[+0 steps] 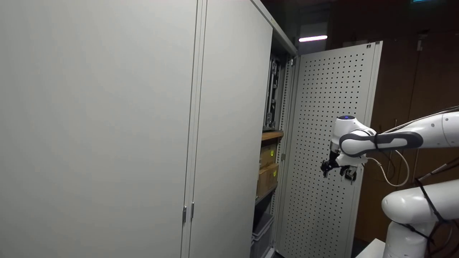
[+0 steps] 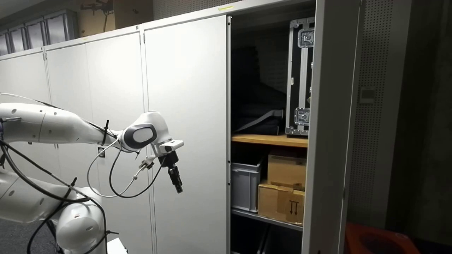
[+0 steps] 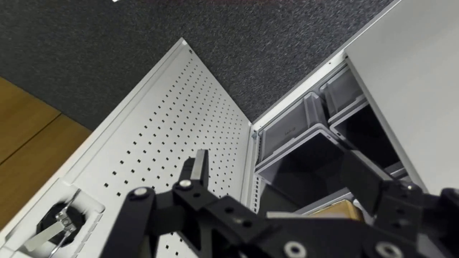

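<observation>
The hand (image 3: 278, 165) gapes; only the wrist view clearly shows the latch (image 3: 64, 220) on the perforated door (image 3: 168, 139).

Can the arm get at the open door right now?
Likely yes: the fingers stand apart, holding nothing, and no obstacle shows between them and the open door. Exact reach is hard to judge.

Near three o'clock in an exterior view, the wooden shelf (image 2: 270, 140) of the cabinet (image 2: 187, 88) holds a black case (image 2: 299, 79) on its three o'clock side and a dark bundle (image 2: 263, 102) at nine. Toward five o'clock, a metal shelf (image 2: 266, 220) carries a cardboard box (image 2: 279, 204) at three and a grey bin (image 2: 244, 188) at nine. Dark carpet (image 3: 222, 43) lies at the wrist view's twelve o'clock.
</observation>
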